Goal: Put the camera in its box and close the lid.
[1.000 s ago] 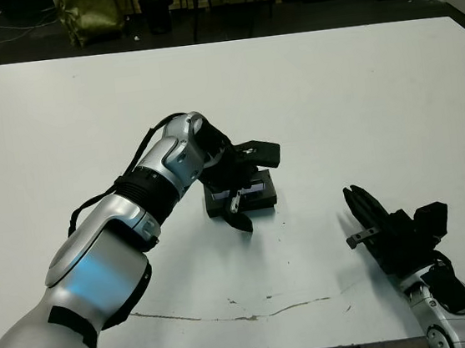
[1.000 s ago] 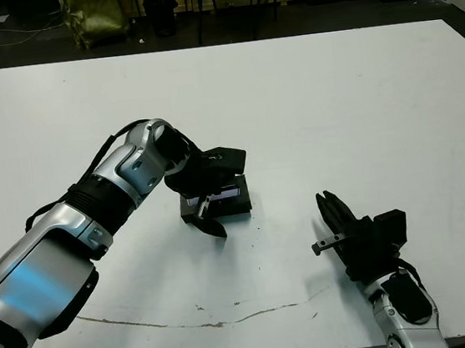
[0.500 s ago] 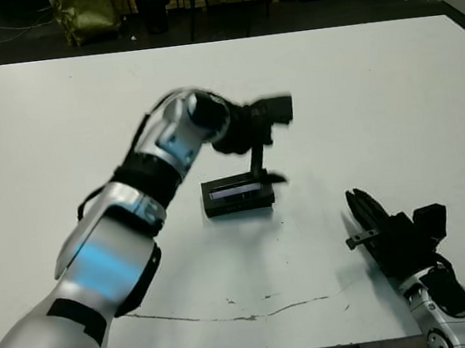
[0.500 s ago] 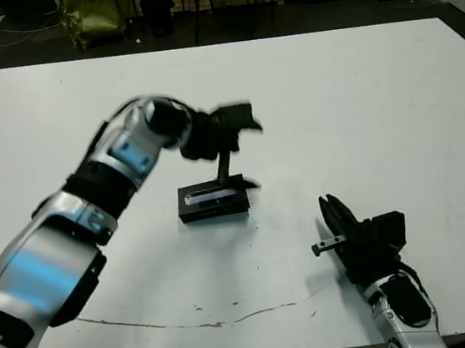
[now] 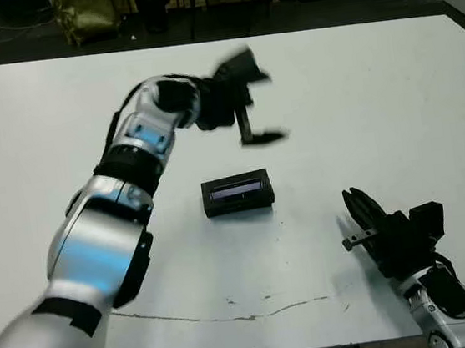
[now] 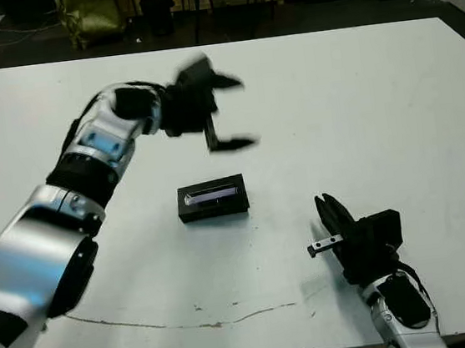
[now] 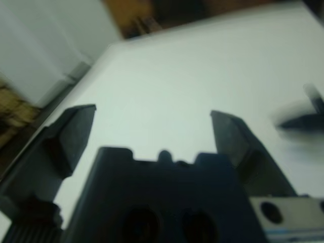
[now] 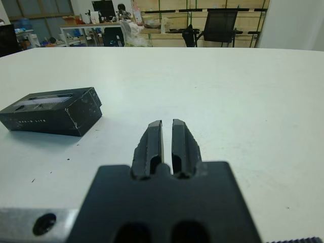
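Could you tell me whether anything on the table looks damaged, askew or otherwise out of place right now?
Nothing much stands out. The box sits flat with its lid on, slightly angled to the table edge. The only blemish is a long thin crack-like line across the table near the front edge.

I see bare white surface [image 5: 392,97] all around the closed box [image 5: 237,193]. My left hand [image 5: 250,105] hangs spread above and beyond it; my right hand [image 5: 363,214] rests well aside, fingers together.
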